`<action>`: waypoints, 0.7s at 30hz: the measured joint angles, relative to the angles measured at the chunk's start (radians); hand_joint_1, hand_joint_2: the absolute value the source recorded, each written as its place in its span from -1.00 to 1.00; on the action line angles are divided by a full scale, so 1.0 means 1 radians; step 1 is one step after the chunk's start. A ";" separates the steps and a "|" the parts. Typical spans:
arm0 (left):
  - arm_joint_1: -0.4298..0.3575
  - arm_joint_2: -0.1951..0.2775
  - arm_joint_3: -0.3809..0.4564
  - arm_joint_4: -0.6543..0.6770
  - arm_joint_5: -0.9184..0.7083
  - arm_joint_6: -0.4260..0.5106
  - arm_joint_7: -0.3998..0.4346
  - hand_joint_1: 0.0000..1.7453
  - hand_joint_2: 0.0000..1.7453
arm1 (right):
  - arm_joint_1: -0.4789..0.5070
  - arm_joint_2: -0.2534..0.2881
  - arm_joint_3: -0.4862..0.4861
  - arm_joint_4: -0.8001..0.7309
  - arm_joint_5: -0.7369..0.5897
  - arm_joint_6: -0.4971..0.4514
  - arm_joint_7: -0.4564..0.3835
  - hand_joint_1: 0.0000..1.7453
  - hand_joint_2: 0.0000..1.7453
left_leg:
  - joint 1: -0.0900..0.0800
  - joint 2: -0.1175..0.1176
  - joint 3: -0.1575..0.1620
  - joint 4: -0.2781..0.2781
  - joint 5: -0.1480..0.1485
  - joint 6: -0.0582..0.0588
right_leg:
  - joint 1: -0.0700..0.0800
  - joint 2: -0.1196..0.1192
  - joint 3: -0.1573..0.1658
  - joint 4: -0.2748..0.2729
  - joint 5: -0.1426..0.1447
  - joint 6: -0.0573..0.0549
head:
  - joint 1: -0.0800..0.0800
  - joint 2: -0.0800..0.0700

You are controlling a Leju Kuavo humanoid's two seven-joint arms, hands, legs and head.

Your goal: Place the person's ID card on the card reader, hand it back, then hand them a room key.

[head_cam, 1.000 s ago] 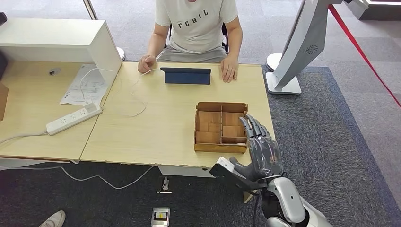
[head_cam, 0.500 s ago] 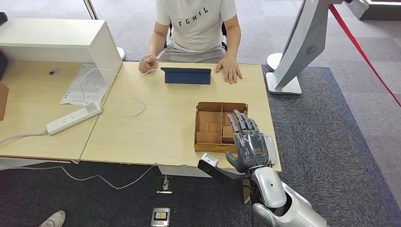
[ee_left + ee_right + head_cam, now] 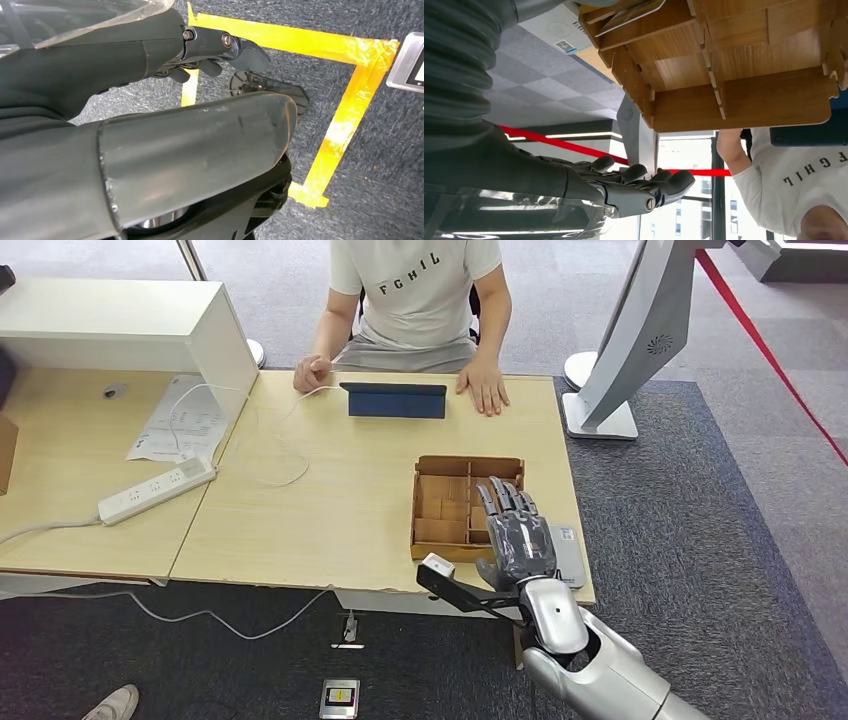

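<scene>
The left hand (image 3: 200, 55) is hanging over the floor, fingers open, holding nothing; the right hand (image 3: 518, 538), fingers spread and empty, is hovering over the wooden organiser (image 3: 455, 508), needing to dip squarely into one compartment (cards look thin); card reader (image 3: 566, 555) beside it on the desk (image 3: 330, 500).

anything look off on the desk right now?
Nothing damaged or spilled. Mild oddities: a paper sheet lies skewed on the left desk, and a white cable loops loosely beside it. The right hand hovers over the wooden box.
</scene>
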 joint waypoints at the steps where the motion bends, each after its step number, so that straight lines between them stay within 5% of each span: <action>1: 0.000 0.000 0.001 0.000 0.000 0.000 0.000 -1.00 -1.00 | 0.000 0.001 0.000 0.006 -0.003 0.000 0.000 -1.00 1.00 | 0.000 0.000 0.000 0.000 0.000 0.000 | 0.000 0.000 0.000 0.000 0.000 0.000 | 0.000 0.000; 21: 0.001 0.004 0.006 0.003 -0.003 -0.010 0.006 -1.00 -1.00 | 0.017 -0.017 -0.005 0.040 -0.026 0.018 0.047 -1.00 1.00 | 0.000 0.000 0.000 0.000 0.000 0.000 | 0.000 0.000 0.000 0.000 0.000 0.000 | 0.000 0.000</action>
